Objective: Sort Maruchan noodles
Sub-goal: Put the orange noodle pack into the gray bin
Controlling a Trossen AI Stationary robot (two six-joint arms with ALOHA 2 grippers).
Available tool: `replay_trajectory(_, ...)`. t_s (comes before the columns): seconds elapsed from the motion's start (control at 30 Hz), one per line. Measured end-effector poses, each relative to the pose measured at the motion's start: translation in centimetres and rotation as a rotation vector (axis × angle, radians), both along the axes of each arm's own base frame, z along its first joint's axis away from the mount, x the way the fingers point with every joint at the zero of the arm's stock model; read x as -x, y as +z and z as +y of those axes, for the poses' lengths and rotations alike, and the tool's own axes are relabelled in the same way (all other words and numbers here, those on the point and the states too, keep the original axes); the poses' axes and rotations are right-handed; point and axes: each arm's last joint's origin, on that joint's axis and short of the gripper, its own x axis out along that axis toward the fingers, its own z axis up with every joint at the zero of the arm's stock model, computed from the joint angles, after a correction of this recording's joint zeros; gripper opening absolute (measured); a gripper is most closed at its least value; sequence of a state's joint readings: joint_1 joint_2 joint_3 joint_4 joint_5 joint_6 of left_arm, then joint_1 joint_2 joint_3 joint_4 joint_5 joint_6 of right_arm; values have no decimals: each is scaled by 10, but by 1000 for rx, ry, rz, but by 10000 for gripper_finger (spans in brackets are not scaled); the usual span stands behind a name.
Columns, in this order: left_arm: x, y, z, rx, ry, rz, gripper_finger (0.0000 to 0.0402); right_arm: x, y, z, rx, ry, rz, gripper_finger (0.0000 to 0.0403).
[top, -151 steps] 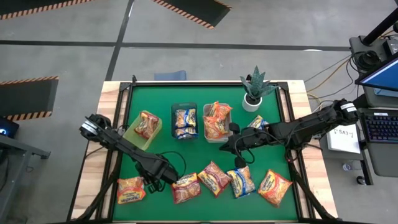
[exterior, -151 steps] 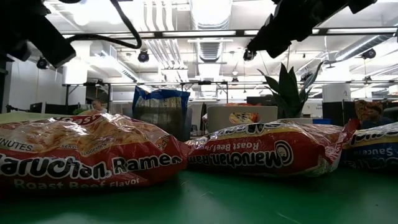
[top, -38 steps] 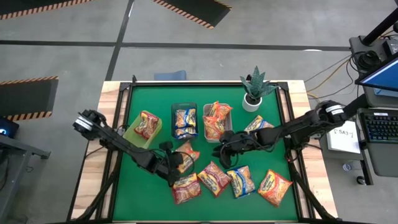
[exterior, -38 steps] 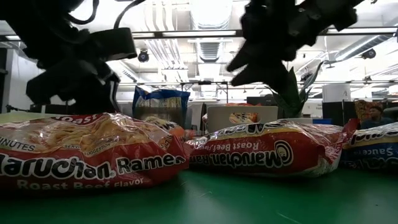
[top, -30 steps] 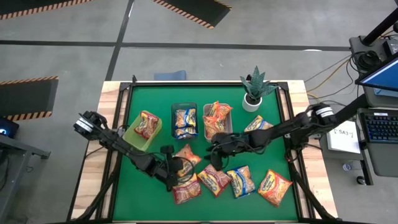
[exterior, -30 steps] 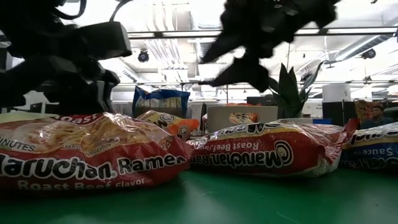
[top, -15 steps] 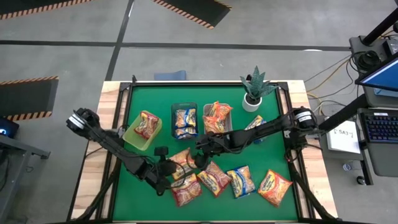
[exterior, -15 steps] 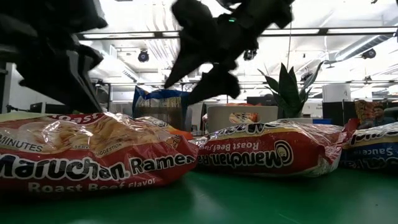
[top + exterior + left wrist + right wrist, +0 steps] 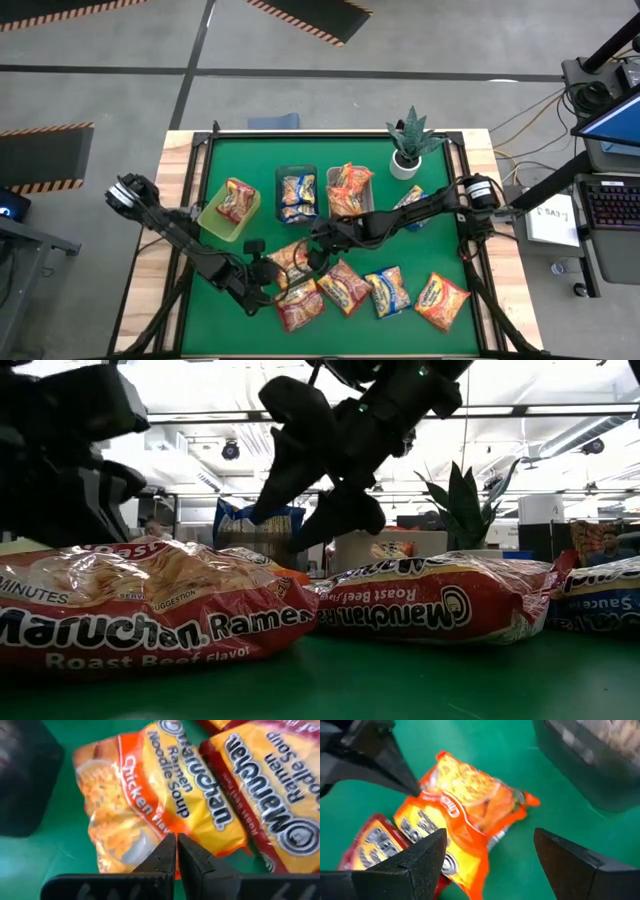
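Right end effector (image 9: 318,240) spread above an orange packet (image 9: 291,258); left end effector (image 9: 256,272) clenched empty; bins (image 9: 297,175) seemingly part-filled, six packets remain.

Robotics lab, probably in an open-plan office: hazard-striped floor mats (image 9: 310,15), exposed ceiling ducts (image 9: 335,385), monitors, cabling.

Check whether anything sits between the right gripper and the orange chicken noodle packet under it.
Nothing visible does. The right gripper is open above the orange packet, with bare green mat around it. The shut left gripper sits at the packet's edge, off to one side, not in the gap.
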State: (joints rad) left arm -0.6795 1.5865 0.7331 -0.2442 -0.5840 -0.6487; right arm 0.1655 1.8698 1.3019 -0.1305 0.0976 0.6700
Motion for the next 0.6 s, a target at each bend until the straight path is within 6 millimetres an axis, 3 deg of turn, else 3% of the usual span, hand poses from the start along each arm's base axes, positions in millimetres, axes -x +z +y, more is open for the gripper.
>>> replay_trajectory(0.6, 11, -26, 7, 55, 69, -28, 0, 0, 1, 8, -39, -13, -32, 292)
